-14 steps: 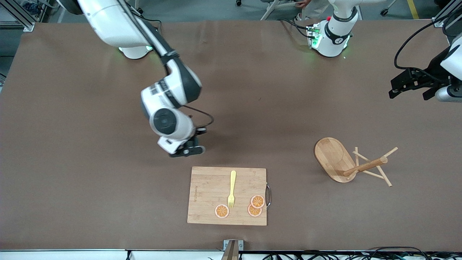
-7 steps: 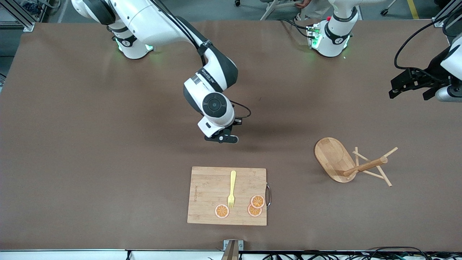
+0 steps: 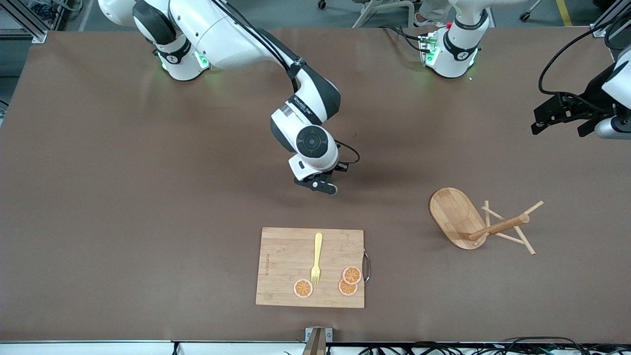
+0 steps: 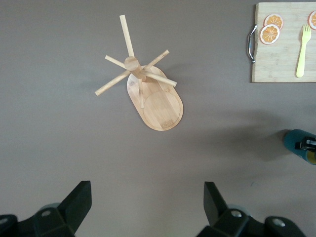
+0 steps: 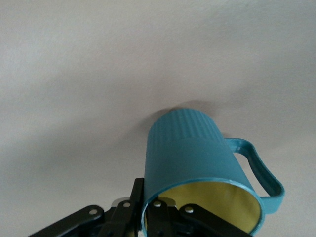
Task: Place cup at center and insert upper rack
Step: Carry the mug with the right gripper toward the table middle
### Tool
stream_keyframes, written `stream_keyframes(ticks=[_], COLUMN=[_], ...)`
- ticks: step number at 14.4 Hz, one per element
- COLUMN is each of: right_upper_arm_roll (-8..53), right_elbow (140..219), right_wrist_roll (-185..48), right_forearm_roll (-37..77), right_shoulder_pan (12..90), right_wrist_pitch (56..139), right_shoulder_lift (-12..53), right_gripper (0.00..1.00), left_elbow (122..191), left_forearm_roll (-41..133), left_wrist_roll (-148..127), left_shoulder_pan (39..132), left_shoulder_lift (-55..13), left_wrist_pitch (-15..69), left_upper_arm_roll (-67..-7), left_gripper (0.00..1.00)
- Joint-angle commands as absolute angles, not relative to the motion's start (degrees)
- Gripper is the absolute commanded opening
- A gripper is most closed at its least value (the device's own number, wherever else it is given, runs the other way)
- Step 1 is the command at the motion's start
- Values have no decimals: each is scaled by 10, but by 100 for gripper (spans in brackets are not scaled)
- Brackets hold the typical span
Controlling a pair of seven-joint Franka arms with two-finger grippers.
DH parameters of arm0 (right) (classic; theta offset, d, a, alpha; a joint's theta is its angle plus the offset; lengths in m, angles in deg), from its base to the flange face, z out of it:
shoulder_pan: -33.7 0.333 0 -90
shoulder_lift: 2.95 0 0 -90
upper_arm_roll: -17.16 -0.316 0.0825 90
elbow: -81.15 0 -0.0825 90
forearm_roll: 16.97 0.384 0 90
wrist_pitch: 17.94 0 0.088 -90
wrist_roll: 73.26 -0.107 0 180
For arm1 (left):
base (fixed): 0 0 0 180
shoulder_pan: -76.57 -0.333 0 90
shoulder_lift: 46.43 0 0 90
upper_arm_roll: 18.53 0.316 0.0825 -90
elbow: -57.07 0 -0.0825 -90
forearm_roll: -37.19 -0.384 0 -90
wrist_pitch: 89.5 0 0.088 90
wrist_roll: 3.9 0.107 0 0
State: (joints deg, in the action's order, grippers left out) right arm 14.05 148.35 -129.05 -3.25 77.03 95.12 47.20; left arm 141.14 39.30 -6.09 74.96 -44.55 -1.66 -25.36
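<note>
My right gripper [image 3: 318, 185] is over the middle of the table, shut on the rim of the teal cup [image 5: 192, 158], one finger inside its yellow interior and one outside. The wrist hides the cup in the front view; it shows at the edge of the left wrist view [image 4: 298, 145]. I cannot tell whether it touches the table. The wooden mug tree [image 3: 473, 222] stands upright toward the left arm's end, also seen in the left wrist view [image 4: 148, 94]. My left gripper [image 3: 557, 116] waits open and empty above that end of the table [image 4: 146, 207].
A bamboo cutting board [image 3: 310, 266] lies nearer the front camera than the right gripper, with a yellow fork [image 3: 316, 259] and three orange slices [image 3: 303, 288] on it. The board also shows in the left wrist view [image 4: 281, 44].
My right arm has carried the cup toward the left arm's end, to the table's middle. The left arm and the mug tree have not moved.
</note>
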Motion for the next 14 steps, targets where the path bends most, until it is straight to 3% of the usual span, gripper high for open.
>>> stream_keyframes(ticks=[1,14], right_upper_arm_roll=[130,115], right_elbow=[1467,1470], right_wrist_roll=[-1250,-1240], right_forearm_roll=[-19,-19], right_shoulder_pan=[769,780], right_wrist_pitch=[947,939], right_shoulder_lift=[478,498], right_gripper=[0,2], left_elbow=[1407,1407], left_forearm_roll=[396,402], left_wrist_roll=[-54,-62], left_shoulder_pan=[748,750], left_shoulder_lift=[-449,-446], left_wrist_pitch=[-15,-11], left_upper_arm_roll=[-254,-254], left_gripper=[100,100])
